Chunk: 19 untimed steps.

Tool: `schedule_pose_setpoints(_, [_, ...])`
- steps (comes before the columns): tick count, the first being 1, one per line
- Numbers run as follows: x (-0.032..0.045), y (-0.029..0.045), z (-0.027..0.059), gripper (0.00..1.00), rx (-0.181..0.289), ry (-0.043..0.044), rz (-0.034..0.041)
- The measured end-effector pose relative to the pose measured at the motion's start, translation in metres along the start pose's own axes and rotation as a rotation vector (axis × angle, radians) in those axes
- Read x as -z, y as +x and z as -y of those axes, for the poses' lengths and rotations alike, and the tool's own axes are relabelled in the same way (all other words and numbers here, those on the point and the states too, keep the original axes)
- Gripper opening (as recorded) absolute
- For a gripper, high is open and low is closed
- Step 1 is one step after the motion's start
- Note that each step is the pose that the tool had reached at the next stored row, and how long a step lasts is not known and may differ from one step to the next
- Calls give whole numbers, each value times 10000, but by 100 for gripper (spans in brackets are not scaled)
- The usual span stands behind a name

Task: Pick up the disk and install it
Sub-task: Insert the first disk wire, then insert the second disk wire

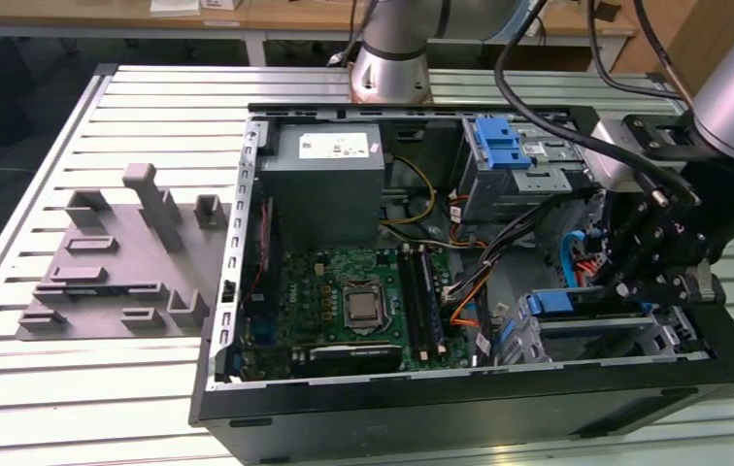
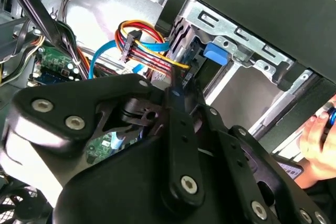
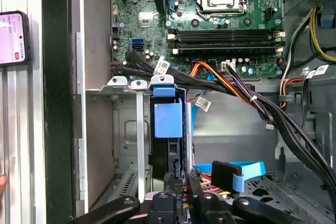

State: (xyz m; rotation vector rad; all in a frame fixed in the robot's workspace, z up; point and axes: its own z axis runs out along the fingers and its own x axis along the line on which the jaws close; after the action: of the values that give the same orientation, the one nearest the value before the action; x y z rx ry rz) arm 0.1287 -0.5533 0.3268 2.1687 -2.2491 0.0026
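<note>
My end effector hangs inside the open computer case on the table, at the rear of the disk, which stands on edge in the drive cage. Installation looks nearly done. My fingers are nearly closed. Seating it fully calls for a straight, gentle push clear of the cables.
</note>
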Motion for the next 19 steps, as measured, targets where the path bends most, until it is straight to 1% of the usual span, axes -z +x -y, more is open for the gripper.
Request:
schedule_pose_setpoints(1, [10, 0, 0, 24, 0, 0, -5])
schedule_pose_setpoints(7, [117, 2, -1, 22, 0, -7, -10])
schedule_pose_setpoints(8, [123, 2, -1, 22, 0, -8, -9])
schedule_pose_setpoints(10, [123, 2, -1, 11, 0, -8, -7])
schedule_pose_setpoints(19, [127, 2, -1, 11, 0, -8, -10])
